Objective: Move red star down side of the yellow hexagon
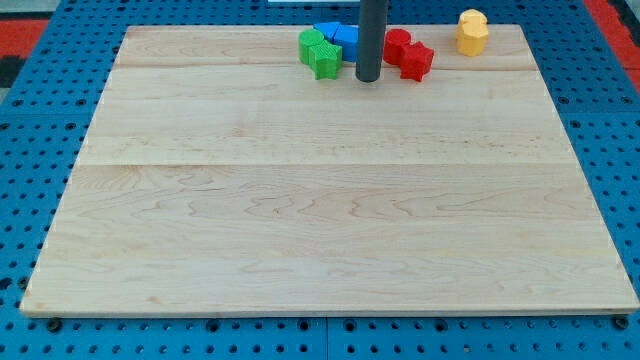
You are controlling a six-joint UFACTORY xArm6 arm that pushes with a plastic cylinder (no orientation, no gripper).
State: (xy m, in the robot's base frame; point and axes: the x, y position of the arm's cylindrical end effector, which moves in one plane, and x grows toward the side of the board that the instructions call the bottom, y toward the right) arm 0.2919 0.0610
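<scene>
The red star (pixel 416 61) lies near the view's top edge of the wooden board, right of centre. A second red block (pixel 397 44) touches it on its upper left. The yellow hexagon (pixel 472 32) stands further to the view's right, near the top right corner, apart from the star. My tip (pixel 368 76) is down on the board just left of the red star, between it and the green blocks. The rod hides part of the blue blocks behind it.
A green star-like block (pixel 325 60) and another green block (pixel 311 43) sit left of my tip. Blue blocks (pixel 340 36) lie behind the rod at the top edge. The wooden board (pixel 320 200) rests on a blue pegboard surface (pixel 30 150).
</scene>
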